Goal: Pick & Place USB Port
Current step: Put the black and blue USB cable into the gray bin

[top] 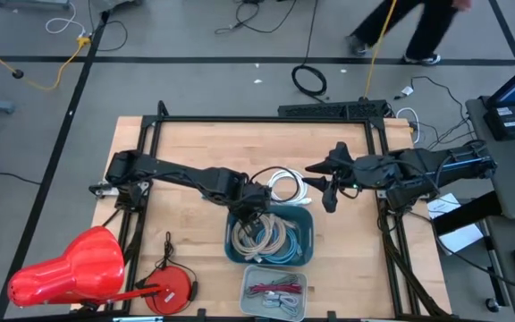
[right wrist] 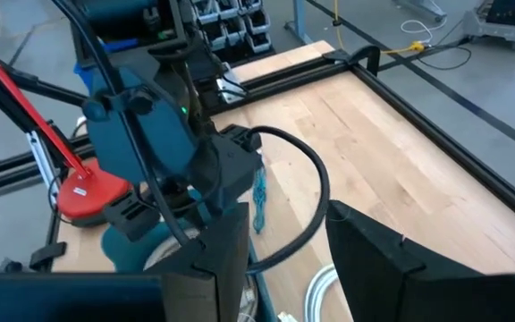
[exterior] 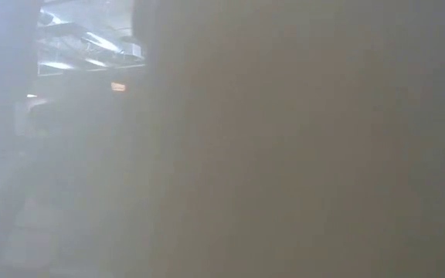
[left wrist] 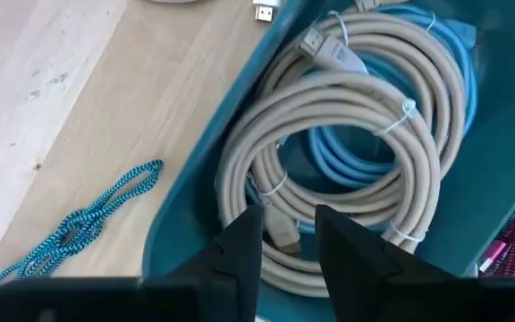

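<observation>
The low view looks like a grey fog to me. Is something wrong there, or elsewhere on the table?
Something sits right against that camera, so it shows only blur. On the table, most cables lie coiled in the teal bin, but a white cable and a blue braided cord lie loose beside it. The left pincer hangs open over the bin.

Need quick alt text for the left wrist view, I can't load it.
The left gripper hangs open just above coiled beige cables in a teal bin, a light blue cable beneath them. A teal braided cable lies on the wooden table beside the bin.
</observation>
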